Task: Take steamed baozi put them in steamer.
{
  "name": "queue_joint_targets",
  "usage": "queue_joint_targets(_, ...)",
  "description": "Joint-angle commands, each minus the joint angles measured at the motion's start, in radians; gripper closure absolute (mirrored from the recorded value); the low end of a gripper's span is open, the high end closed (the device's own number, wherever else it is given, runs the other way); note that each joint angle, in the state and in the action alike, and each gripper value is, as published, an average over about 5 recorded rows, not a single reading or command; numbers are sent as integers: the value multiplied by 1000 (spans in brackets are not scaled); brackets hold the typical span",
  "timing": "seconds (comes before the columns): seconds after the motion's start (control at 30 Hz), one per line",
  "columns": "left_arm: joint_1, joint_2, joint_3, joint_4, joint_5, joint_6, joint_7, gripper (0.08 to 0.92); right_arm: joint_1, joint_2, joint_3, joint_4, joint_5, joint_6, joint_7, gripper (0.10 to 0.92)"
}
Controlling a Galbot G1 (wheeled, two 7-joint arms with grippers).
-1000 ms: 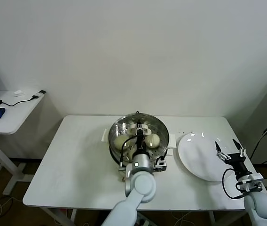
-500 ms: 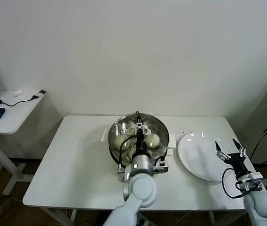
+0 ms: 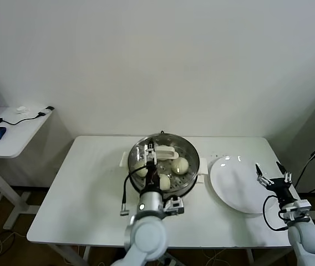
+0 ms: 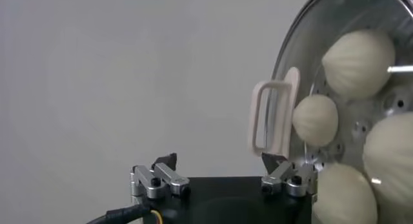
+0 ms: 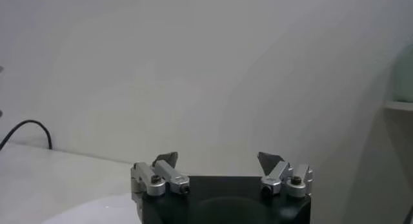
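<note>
The white desk [image 3: 91, 188] carries the steamer [image 3: 186, 148] just beyond the left pincer [image 3: 145, 153], which hangs over its near rim with jaws spread and empty. Inside lie the buns [image 4: 359, 64], so the job looks done. The right pincer [image 3: 272, 176], also spread and empty, waits over the bare plate [image 3: 229, 185], clear of the work.

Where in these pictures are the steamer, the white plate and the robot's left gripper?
steamer [image 3: 186, 148], head view, on its shiny steel rim.
white plate [image 3: 232, 185], head view, on its bare middle.
left gripper [image 3: 149, 152], head view, midway between its open fingertips, above the steamer.
</note>
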Motion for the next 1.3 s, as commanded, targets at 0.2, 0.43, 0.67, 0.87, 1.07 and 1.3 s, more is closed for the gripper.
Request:
queue_joint_targets(0.2,167,180,-322,-226,-612,-172,-343,177,-39,10,15,82,-30,-82,7,203)
queue_joint_targets(0.43,286,171,-637,-211,-1193,-424,-443,177,-46,20,11,99,-33,-81,12,203)
queue_joint_targets(0.67,399,93,-839,-154,-1628,-571,-394,177,-54,27,5,120,-35,-86,12,203)
queue_joint_targets(0.87,443,38,-886,-90,-1798,-630,-349,177,-65,41,4,131,-31,-96,7,203)
queue_joint_targets(1.07,456,36,-899,-41,-1782,-701,-302,177,-84,40,11,153,-22,-109,-17,203)
queue_joint_targets(1.3,479,37,-895,-45,-1760,-714,-250,177,-104,46,32,159,-6,-114,-26,203)
